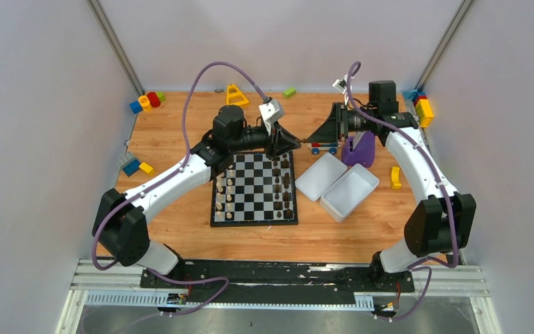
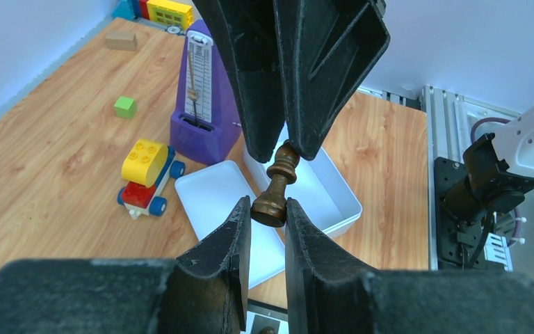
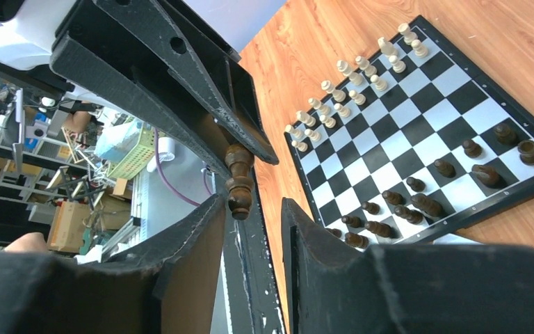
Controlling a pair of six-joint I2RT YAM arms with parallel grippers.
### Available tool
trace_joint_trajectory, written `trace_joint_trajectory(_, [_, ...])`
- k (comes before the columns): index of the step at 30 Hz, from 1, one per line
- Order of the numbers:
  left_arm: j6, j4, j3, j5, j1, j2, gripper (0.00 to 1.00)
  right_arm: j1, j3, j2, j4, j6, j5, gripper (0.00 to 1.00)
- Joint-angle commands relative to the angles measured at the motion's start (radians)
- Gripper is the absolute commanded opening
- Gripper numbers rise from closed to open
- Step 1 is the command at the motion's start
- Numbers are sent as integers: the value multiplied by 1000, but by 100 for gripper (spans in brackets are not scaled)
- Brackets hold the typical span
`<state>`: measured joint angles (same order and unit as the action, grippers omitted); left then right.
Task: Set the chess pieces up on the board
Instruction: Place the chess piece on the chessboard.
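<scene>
A dark brown chess piece (image 2: 278, 184) hangs in the air between my two grippers, beyond the board's far right corner. My left gripper (image 2: 268, 209) is shut on its base. My right gripper (image 3: 250, 205) stands open around its head (image 3: 239, 182), with a gap to one finger. In the top view the left gripper (image 1: 299, 144) and right gripper (image 1: 311, 139) meet tip to tip. The board (image 1: 254, 221) carries cream pieces (image 1: 226, 195) along its left side and dark pieces (image 1: 285, 184) along its right. No dark piece lies tipped over.
A white tray (image 1: 351, 191) and its lid (image 1: 320, 175) lie right of the board. Behind them stand a purple metronome (image 1: 359, 149) and a toy car (image 1: 323, 147). Coloured blocks sit at the far corners (image 1: 146, 101), at the left (image 1: 133, 165) and at the right (image 1: 395, 177).
</scene>
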<state>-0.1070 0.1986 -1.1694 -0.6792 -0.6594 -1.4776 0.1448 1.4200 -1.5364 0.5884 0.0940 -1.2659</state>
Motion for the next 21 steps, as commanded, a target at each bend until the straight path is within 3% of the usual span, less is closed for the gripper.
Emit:
trace_joint_trajectory(1, [-17,56,5,-7,4,-1,0,19,-4,-3,-64,33,-57,35])
trace_joint_trajectory(10, [-16,59,7,-8,3,-2,0,35,0,-19,-75,43,-73,27])
trace_joint_trajectory(21, [13,53,25,-9,4,6,0,36,2,-20,-76,34,-68,0])
